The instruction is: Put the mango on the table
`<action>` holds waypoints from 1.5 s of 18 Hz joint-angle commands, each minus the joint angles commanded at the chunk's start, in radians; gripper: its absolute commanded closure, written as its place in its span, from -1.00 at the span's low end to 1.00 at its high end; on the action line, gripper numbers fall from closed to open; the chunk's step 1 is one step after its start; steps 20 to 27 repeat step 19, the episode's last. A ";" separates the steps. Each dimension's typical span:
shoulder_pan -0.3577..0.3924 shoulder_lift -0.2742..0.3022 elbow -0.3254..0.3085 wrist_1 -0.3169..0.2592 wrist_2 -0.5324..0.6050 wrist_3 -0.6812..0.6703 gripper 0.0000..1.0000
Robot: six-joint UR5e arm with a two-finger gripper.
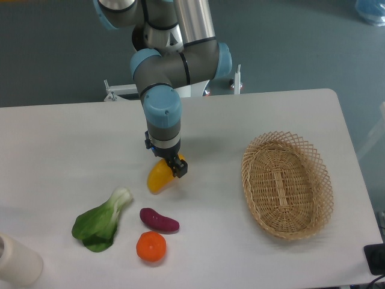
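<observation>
The mango (pixel 159 177) is a yellow-orange oblong fruit at the middle of the white table (pixel 72 144), tilted with its lower end at or just above the tabletop. My gripper (pixel 174 166) comes straight down from above and is shut on the mango's upper right end. One dark fingertip (pixel 180 170) shows against the fruit; the other is hidden behind it.
An oval wicker basket (pixel 287 185) lies to the right. A green leafy vegetable (pixel 99 223), a small purple vegetable (pixel 159 220) and a round orange fruit (pixel 151 247) lie in front of the mango. A white cylinder (pixel 17 260) stands at the front left corner.
</observation>
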 joint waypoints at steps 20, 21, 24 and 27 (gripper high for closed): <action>0.027 0.003 0.077 -0.003 -0.002 -0.006 -1.00; 0.027 0.003 0.077 -0.003 -0.002 -0.006 -1.00; 0.027 0.003 0.077 -0.003 -0.002 -0.006 -1.00; 0.027 0.003 0.077 -0.003 -0.002 -0.006 -1.00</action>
